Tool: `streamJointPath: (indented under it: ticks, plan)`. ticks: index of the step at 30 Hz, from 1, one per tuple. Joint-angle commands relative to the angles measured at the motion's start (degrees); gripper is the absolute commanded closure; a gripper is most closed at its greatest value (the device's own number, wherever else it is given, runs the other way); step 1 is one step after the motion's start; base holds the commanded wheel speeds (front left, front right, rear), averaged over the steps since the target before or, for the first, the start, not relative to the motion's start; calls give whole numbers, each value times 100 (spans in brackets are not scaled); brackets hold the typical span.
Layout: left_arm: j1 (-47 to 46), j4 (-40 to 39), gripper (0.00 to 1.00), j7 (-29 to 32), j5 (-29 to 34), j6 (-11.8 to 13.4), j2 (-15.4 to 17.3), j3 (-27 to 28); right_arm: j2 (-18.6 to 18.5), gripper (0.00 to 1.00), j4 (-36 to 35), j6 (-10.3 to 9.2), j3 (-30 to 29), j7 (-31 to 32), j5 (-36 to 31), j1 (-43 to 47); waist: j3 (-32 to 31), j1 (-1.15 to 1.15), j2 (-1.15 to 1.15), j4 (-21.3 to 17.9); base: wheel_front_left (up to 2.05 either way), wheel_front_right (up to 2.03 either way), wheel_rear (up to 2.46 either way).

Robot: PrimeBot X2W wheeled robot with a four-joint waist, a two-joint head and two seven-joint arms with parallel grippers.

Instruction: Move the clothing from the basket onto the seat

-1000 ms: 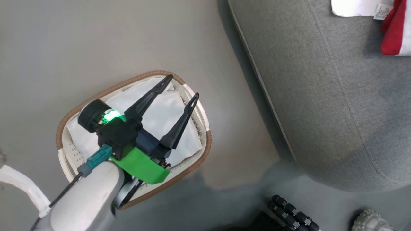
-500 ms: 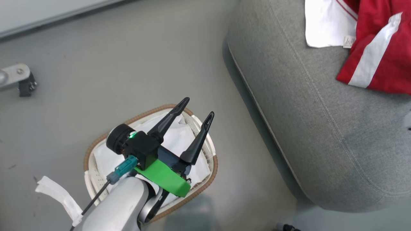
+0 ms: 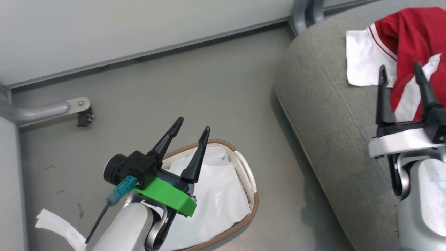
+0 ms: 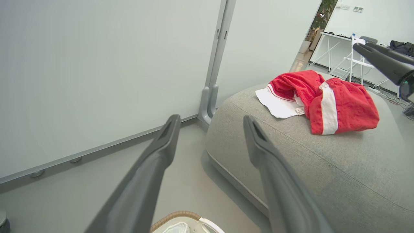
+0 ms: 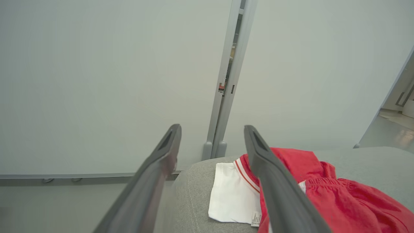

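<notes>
Seat point(image 3: 331, 115), a grey rounded cushion, takes the right side of the head view, its stitched seam running diagonally from upper left down to lower right. The clothing point(image 3: 407, 38) lies bunched on the seat's far part, well apart from the basket. The heap's long axis runs roughly across the cushion, with the white panel and its small label at the end nearer the wall post point(image 3: 303, 14) and red fabric with a white band at the other. On the floor point(image 3: 174, 87) beside the seat stands the basket point(image 3: 256, 205), holding a white liner sheet point(image 3: 216, 198). Above it hovers the left gripper point(image 3: 193, 124), fingers spread and empty. The right gripper point(image 3: 399, 66) hangs over the seat near the clothing, fingers likewise apart, gripping nothing.
</notes>
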Motion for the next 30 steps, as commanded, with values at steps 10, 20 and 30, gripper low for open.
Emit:
streamJointPath:
  ticks: [10,20,30]
  plan:
    - [535,454,0,-3,224,-15,-192,1186,41,0,602,-8,535,-28,565,470,-712,1,0,865,0,0,0]
    - [1061,873,0,-4,613,-15,-319,2257,42,0,1385,-8,887,-27,940,843,-1081,1,0,1230,0,0,0]
    - [1456,1115,0,-4,853,-15,-462,2806,42,0,1657,-8,1104,-27,1090,1055,-1254,1,0,1434,0,0,0]
